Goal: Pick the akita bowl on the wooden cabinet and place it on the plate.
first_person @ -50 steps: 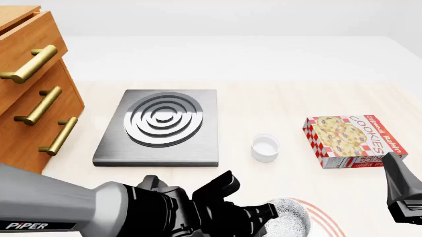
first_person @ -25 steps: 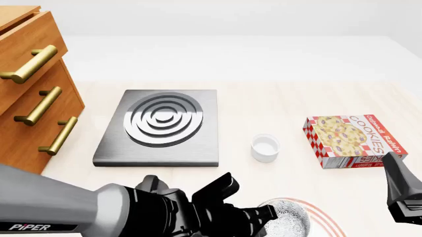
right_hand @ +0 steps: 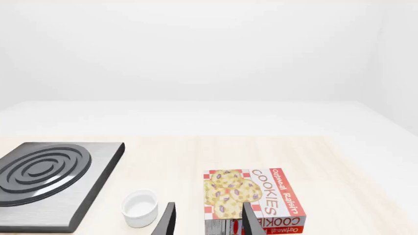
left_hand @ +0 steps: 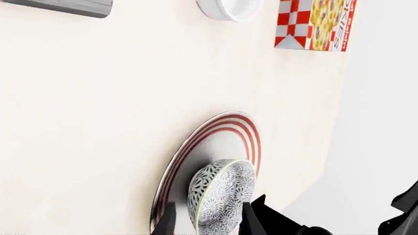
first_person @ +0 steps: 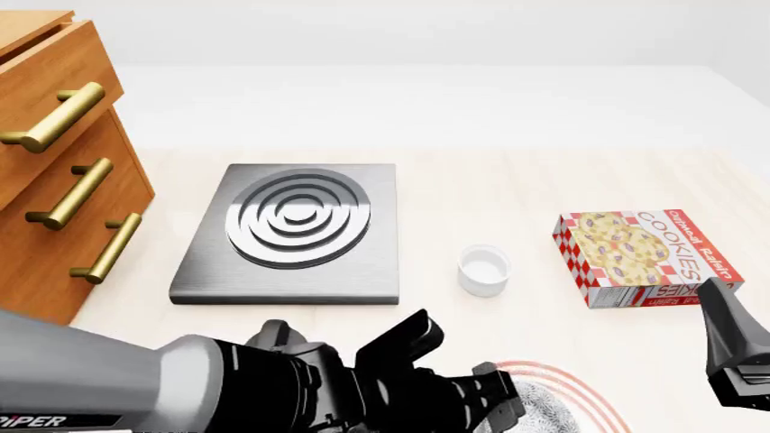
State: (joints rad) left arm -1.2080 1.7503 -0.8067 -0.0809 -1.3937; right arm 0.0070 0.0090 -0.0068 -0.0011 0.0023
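Observation:
The akita bowl (left_hand: pixel 222 193), patterned in fine white and grey, lies over the near part of the plate (left_hand: pixel 219 139), a white disc with thin red rings. My left gripper (left_hand: pixel 207 221) is open around it, and one finger (left_hand: pixel 170 226) stands visibly apart from the bowl's side. In the front view, the bowl (first_person: pixel 547 413) and plate (first_person: pixel 592 403) peek out at the bottom edge just beyond the left gripper (first_person: pixel 511 401). The wooden cabinet (first_person: pixel 60 180) stands far left. My right gripper (right_hand: pixel 207 221) is open and empty, low at the right (first_person: pixel 719 302).
A grey stove slab with silver rings (first_person: pixel 295 225) lies left of centre. A small white cup (first_person: pixel 484 269) stands between it and a cookies box (first_person: pixel 644 253). The table's edge runs close beside the plate in the left wrist view.
The left arm has sunk lower and the bowl has dropped with it toward the plate, showing less above the frame's bottom edge. The right arm has not moved.

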